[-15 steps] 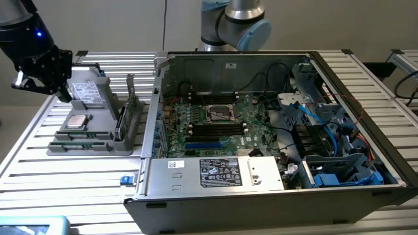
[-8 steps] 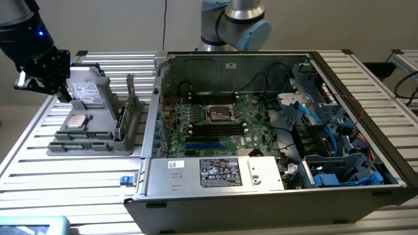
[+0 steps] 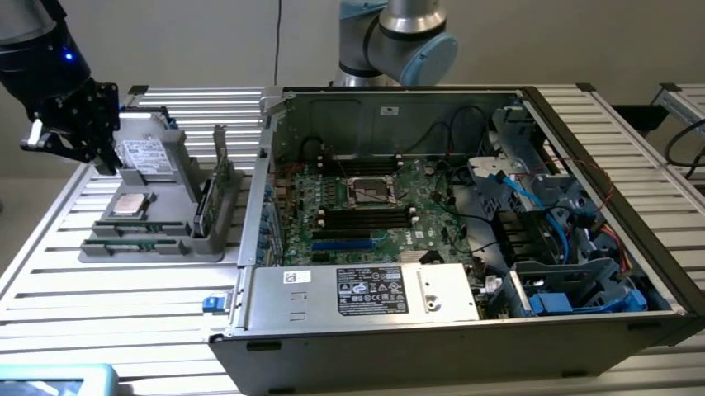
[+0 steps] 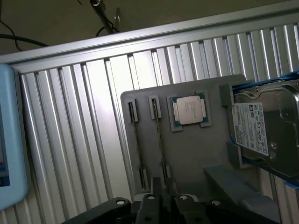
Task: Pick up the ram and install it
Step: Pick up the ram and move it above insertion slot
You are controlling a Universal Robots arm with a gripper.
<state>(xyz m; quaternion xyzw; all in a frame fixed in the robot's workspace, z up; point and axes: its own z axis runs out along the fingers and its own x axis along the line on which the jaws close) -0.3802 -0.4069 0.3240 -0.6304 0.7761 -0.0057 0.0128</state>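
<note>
The robot's claw (image 3: 79, 147) is in the upper left of the exterior view. It is black and hangs over the front end of a gray tray (image 3: 154, 254), above the ram sticks. The claw is nearly shut, and it has hold of nothing.

The tray lies on a silver table (image 3: 111, 305) made of long ribs, in the left part of the frame. The ram sticks (image 3: 130, 245) sit at the tray's front end, at the left of the frame and lower than the claw. A shiny square chip (image 3: 132, 204) lies between them and the hard drive. A bigger green card (image 3: 221, 177) stands up along the tray's side, next to the computer case (image 3: 441, 355).

The open case takes up the middle and right of the frame. Its green motherboard (image 3: 418, 198) lies flat inside, with long black slots (image 3: 364, 216) on it.

In the wrist view, dark parts of the claw (image 4: 163, 207) show at the edge. Two ram sticks (image 4: 135, 144) stand on their thin edges in the tray (image 4: 187, 154), side by side. The square chip (image 4: 189, 110) is just beside them, and the hard drive (image 4: 264, 130) is past the chip. A light blue thing (image 4: 9, 140) lies on the table (image 4: 70, 140), apart from the tray
</note>
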